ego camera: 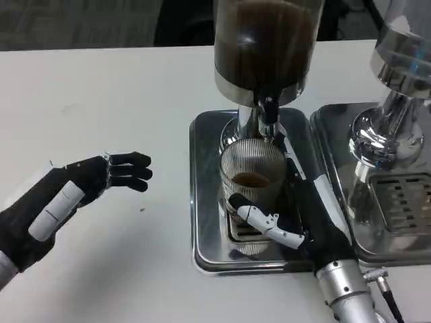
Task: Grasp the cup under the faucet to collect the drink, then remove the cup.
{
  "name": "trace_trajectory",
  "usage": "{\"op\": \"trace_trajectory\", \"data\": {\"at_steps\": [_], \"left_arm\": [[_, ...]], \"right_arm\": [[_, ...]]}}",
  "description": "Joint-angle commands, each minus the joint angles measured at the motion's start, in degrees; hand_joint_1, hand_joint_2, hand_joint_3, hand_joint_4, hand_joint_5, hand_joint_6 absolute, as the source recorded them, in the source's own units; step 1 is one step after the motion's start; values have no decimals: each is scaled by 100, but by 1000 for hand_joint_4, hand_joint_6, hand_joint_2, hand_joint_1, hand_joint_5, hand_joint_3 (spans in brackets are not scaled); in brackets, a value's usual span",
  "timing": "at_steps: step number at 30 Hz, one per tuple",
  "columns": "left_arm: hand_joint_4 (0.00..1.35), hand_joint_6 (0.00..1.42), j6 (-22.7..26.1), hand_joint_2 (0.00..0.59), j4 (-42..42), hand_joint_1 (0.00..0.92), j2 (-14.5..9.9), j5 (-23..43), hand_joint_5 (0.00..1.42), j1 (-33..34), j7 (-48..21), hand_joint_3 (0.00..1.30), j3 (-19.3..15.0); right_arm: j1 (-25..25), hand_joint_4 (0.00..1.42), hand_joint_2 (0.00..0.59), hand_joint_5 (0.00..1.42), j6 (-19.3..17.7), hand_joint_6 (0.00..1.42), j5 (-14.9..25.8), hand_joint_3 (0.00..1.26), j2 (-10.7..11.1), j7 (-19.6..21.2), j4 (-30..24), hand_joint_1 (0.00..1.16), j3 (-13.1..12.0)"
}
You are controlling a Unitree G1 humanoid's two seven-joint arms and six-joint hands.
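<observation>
Cup (252,178): clear ribbed glass, upright, centre of the frame; a shallow layer of brown drink shows inside, with most of the glass above it clear.
Cup position: directly below the faucet (269,116), standing on the slotted grate of the drip tray (202,202).
Faucet: short dark spout at the base of the dispenser tank (266,47); the tank holds dark brown liquid, upper centre of the frame.
Right hand (286,215): lower right of centre, open around the cup; a white-and-black finger crosses the lower front of the glass, the rest of the hand lies along its right side. The hand is not clamped on the cup.
Left hand (74,192): left of the frame, above the worktop (101,101), well apart from the tray; fingers extended and apart, holding nothing.
Second dispenser (397,108): right edge of the frame, on its own tray.
</observation>
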State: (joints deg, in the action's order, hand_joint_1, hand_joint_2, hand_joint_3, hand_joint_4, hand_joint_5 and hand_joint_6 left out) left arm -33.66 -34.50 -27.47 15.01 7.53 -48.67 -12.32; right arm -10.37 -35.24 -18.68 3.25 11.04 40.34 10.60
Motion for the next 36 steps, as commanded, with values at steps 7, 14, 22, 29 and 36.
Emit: {"op": "trace_trajectory", "data": {"at_steps": [7, 14, 22, 29, 36], "left_arm": [[356, 190, 65, 99, -28, 0, -110, -83, 377, -41, 64, 381, 50], [362, 191, 77, 98, -38, 0, -124, -103, 380, -48, 73, 383, 54], [368, 191, 72, 95, -23, 0, -127, -99, 381, -88, 65, 384, 58], [371, 191, 66, 92, -26, 0, -127, -108, 388, -87, 63, 384, 59], [372, 191, 53, 88, -39, 0, -106, -126, 391, -65, 55, 384, 87]], "right_arm": [[12, 31, 192, 175, 340, 254, -312, 0, -105, 449, 36, 717, 168], [46, 244, 187, 423, 571, 686, -590, 47, -253, 1039, 34, 745, 276], [127, 546, 195, 764, 639, 1175, -889, 288, -421, 1940, 45, 807, 355], [241, 679, 186, 906, 563, 1320, -1083, 401, -478, 2618, 15, 848, 369], [311, 747, 182, 975, 454, 1381, -1218, 464, -485, 3089, 4, 865, 391]]}}
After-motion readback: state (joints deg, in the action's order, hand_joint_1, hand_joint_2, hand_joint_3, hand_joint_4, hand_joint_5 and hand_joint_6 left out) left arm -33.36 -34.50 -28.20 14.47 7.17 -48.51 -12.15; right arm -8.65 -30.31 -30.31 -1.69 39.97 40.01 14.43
